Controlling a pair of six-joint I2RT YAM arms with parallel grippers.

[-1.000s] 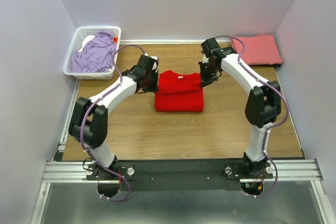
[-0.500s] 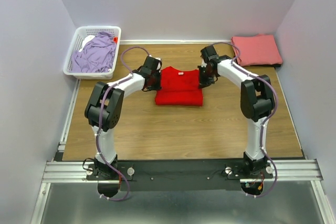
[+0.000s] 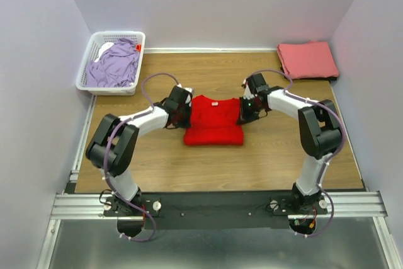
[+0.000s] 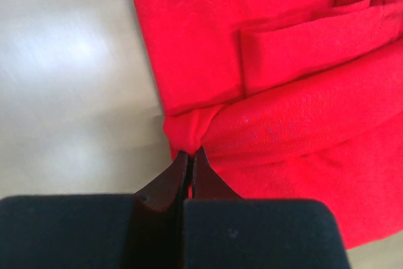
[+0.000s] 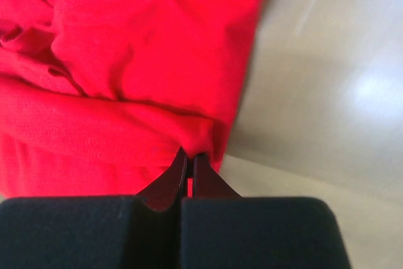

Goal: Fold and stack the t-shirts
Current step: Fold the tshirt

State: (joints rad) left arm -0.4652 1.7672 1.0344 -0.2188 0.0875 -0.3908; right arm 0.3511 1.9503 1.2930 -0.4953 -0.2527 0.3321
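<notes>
From the top view, you are in the middle of folding the red t-shirt point(image 3: 214, 123), which lies partly folded at the middle of the counter point(image 3: 189, 168). Your left claw point(image 3: 185, 113) sits at its left edge and your right claw point(image 3: 243, 114) at its right edge. Count three shirts:
- the red one;
- one salmon-pink t-shirt point(image 3: 308, 60), already folded at the far right corner;
- one lavender t-shirt point(image 3: 114, 64), heaped unfolded in the single white basket point(image 3: 119, 33) at the far left.

In the left wrist view, your left claw point(image 4: 189, 154) is clamped on a pinch of the red cloth point(image 4: 252, 61) at its edge, with pale counter beside it.

In the right wrist view, your right claw point(image 5: 189, 155) is likewise pinched shut on the opposite edge of the red cloth point(image 5: 126, 61).

Next, I judge you should carry both pinched edges together, level and at matching pace, so the fold lands square. After that, the red shirt belongs on the pink one, and the lavender one has yet to be folded.
</notes>
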